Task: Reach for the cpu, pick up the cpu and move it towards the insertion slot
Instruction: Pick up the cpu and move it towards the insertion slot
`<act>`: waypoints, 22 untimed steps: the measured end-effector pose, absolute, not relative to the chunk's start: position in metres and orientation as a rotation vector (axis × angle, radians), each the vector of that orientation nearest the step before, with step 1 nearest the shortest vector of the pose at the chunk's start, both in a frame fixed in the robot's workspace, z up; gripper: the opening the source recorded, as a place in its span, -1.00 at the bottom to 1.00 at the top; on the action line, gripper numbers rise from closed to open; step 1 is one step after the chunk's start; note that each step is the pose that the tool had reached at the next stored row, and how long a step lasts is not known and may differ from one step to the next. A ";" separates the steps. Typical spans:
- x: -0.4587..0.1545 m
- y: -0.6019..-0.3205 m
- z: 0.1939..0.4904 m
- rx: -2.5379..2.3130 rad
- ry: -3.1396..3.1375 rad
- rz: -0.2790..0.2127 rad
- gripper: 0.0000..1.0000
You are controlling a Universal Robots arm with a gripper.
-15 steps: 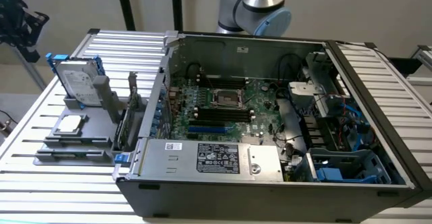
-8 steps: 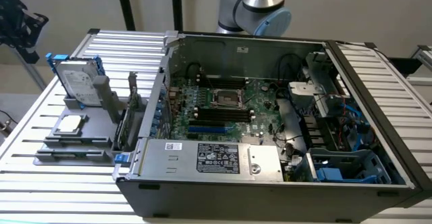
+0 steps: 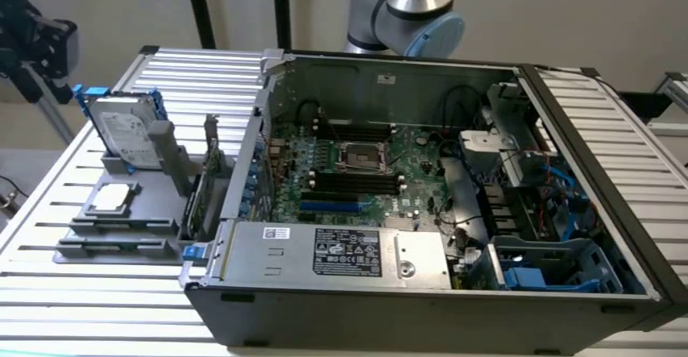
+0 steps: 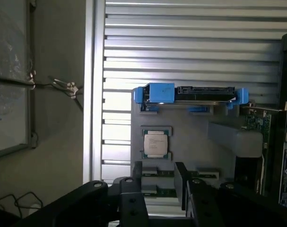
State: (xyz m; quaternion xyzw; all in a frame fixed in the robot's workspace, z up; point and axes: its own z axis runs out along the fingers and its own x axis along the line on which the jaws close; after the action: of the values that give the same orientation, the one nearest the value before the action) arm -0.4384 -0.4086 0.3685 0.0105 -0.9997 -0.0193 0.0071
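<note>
Silvery-grey flat square cpu [image 4: 156, 143] lies in its recess; black tool [image 4: 158, 182] hangs above it, fingers apart and empty.

Grey plastic fixture plate [image 4: 190, 127] cradles the chip in a shallow recess near the edge of the ribbed aluminium bench [image 4: 181, 47] at the exterior view's left, well apart from the shiny-framed square insertion slot [image 3: 360, 157] inside the open dark steel case [image 3: 430, 309]. Risk: the chip's thin, smooth sides likely give little purchase, so an off-centre descent could land a finger on the lid or recess rim and tilt it; the upright blue-framed silver hard drive [image 4: 200, 93] stands near enough to clip.
</note>
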 end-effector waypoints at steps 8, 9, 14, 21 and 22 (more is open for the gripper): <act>-0.438 -0.413 0.365 0.033 -3.127 -0.062 0.42; -0.437 -0.414 0.364 0.034 -3.127 -0.063 0.42; -0.431 -0.418 0.355 0.036 -3.126 -0.063 0.42; -0.422 -0.428 0.342 0.038 -3.126 -0.063 0.42; -0.421 -0.430 0.341 0.038 -3.126 -0.063 0.42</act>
State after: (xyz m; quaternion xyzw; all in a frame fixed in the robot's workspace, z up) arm -0.4212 -0.4297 0.3406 0.0122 -0.9997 -0.0203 0.0072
